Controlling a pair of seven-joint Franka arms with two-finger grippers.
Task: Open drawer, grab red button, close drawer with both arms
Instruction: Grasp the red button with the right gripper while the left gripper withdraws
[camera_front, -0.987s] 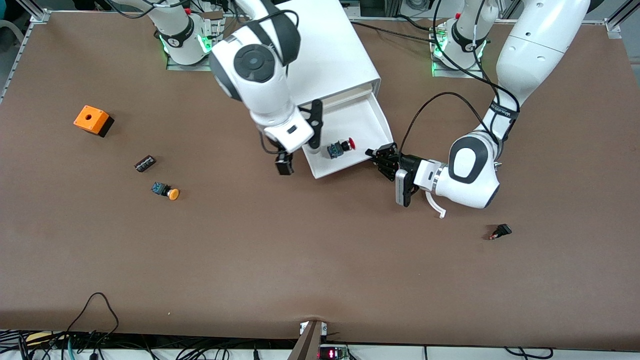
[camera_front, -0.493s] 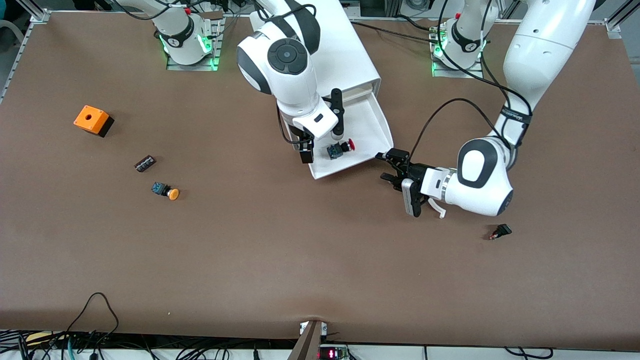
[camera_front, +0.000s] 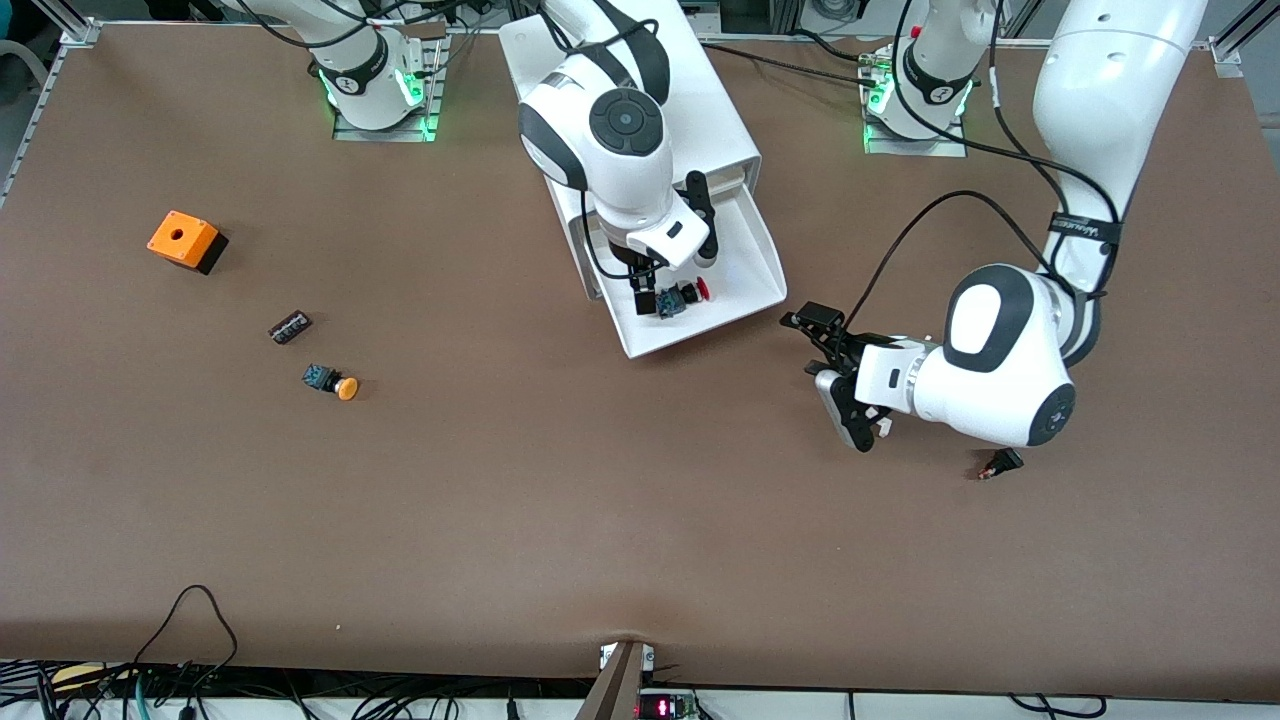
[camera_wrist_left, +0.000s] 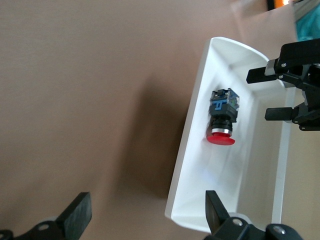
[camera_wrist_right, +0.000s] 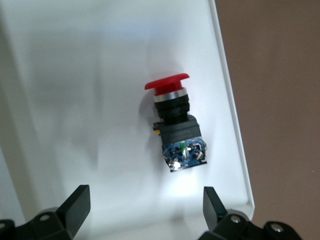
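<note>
Brown tabletop (camera_front: 600, 520), two arm bases along the upper edge, white cabinet (camera_front: 690, 110) between them.

- Drawer (camera_front: 752, 262): topmost one, pulled out toward the front camera. Opening step judged done.
- Button (camera_front: 678, 296): red cap, dark body, lying on its side on the drawer floor near the front lip. Not yet lifted; nothing touching it. Seen also in right wrist view (camera_wrist_right: 176, 125) and left wrist view (camera_wrist_left: 223, 116).
- Right gripper (camera_front: 648, 292): hanging over the drawer directly above the button, fingers spread wide on either side of it, empty. Judged poised for the grab.
- Left gripper (camera_front: 838, 372): over bare table just off the drawer's front corner, toward the left arm's end; fingers wide apart, holding nothing, clear of the drawer.
- Remaining, by judgement: descend, close on the button, lift out, then push the drawer shut.
- Also present, untouched: orange-capped button (camera_front: 333, 383), orange box (camera_front: 186, 240), small dark block (camera_front: 290, 327), all toward the right arm's end; small black part (camera_front: 1002, 463) near the left arm's elbow.
</note>
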